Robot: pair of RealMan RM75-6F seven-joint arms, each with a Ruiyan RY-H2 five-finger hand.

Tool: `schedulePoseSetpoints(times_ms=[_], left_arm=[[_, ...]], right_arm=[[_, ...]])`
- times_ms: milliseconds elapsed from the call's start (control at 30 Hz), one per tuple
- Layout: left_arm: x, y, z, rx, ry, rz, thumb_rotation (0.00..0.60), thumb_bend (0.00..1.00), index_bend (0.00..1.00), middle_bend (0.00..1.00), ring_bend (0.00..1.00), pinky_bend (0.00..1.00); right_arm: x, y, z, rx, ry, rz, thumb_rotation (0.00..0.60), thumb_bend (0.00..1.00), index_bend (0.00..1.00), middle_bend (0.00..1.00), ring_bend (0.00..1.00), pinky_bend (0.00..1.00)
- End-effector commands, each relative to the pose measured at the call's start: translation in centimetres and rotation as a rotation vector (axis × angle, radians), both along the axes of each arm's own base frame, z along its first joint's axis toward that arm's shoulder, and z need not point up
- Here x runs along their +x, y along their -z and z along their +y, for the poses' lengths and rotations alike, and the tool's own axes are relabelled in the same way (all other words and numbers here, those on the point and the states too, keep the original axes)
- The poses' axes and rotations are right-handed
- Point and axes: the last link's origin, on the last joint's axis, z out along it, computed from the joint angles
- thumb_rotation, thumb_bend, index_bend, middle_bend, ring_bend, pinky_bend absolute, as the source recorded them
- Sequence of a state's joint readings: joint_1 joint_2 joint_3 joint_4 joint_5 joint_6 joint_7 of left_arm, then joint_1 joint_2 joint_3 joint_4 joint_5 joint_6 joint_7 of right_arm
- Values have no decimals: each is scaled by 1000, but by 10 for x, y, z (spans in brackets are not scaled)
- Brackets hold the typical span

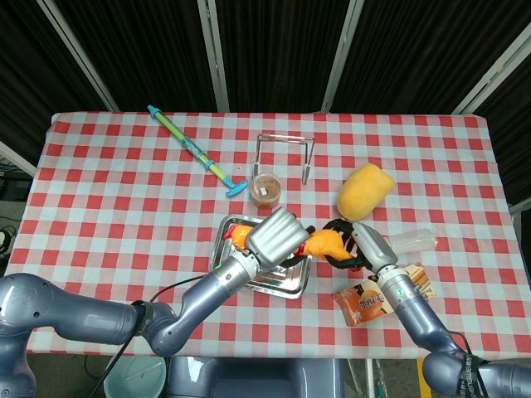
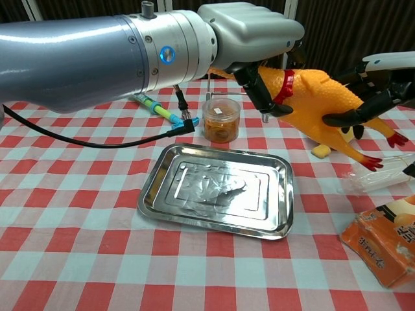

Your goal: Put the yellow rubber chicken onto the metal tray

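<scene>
A: How are the two hands posed?

B: In the chest view the left hand (image 2: 256,35), a smooth silver-grey shell on a thick glossy arm, is reached in from the upper left, and the neck end of the yellow rubber chicken (image 2: 318,103) is gripped by its dark fingers (image 2: 259,84). The right hand (image 2: 376,87) is seen at the right edge, its black fingers curled around the chicken's body near the legs. In the head view the left hand (image 1: 272,235) is seen at the centre and the right hand (image 1: 353,249) just to its right, with the chicken (image 1: 323,243) between them.

A: Where is the chicken held?

B: It is held in the air, tilted, above the far right corner of the metal tray (image 2: 162,184) and apart from it. A red collar is seen at its neck, and orange feet with red toes are pointed toward the right edge.

A: What shapes and surfaces are noted?

B: The tray is a shallow rounded rectangle of shiny, slightly dented metal, laid on a red-and-white checked tablecloth (image 2: 71,259). A round clear jar (image 2: 221,119) with brown contents is stood just behind it. An orange crinkled snack packet (image 2: 386,243) is seen at lower right.
</scene>
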State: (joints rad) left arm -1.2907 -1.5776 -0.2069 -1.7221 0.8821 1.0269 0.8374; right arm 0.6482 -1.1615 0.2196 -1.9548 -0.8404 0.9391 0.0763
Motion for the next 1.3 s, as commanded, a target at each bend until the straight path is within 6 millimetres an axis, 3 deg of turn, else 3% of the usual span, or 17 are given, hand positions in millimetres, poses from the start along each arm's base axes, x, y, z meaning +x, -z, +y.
schedulePoseSetpoints(times_ms=[33, 200, 333, 400, 533, 567, 667, 733, 867, 1300], left_arm=[[0, 0, 0, -5, -3, -2, 600, 661, 603, 689, 618, 722], [0, 0, 0, -6, -5, -4, 600, 656, 603, 689, 618, 722], [-1, -1, 0, -10, -11, -7, 600, 655, 603, 689, 618, 722], [-1, -2, 0, -11, -12, -7, 600, 655, 603, 688, 618, 722], [-1, -4, 0, -8, -15, -14, 600, 649, 603, 688, 618, 722], [-1, -4, 1, -7, -15, -14, 600, 647, 603, 688, 618, 722], [0, -5, 1, -4, -15, -13, 600, 646, 602, 688, 618, 722], [0, -4, 1, -1, -12, -11, 600, 646, 602, 687, 618, 722], [1, -4, 1, 11, -7, -13, 600, 646, 602, 688, 618, 722], [-1, -2, 2, 28, 0, -7, 600, 645, 603, 688, 618, 722]], right_arm=[[0, 0, 0, -6, -1, 0, 600, 700, 743, 664, 674, 678], [-1, 0, 0, -19, -1, 2, 600, 734, 865, 807, 814, 773], [-2, 0, 0, -25, 1, -4, 600, 738, 855, 834, 833, 783], [-2, -1, 0, -24, -4, -3, 600, 738, 730, 787, 753, 751], [-1, -2, 3, 17, -35, 3, 600, 738, 333, 504, 440, 516], [0, -2, 4, 37, -49, -1, 600, 729, 275, 463, 401, 483], [-3, -3, 4, 60, -63, -1, 600, 601, 70, 294, 244, 371], [-5, -2, 6, 83, -77, 17, 600, 488, 3, 171, 120, 281], [-7, -4, 6, 108, -94, 30, 600, 401, 0, 72, 24, 214], [-9, -7, 6, 117, -94, 37, 600, 390, 0, 65, 16, 209]])
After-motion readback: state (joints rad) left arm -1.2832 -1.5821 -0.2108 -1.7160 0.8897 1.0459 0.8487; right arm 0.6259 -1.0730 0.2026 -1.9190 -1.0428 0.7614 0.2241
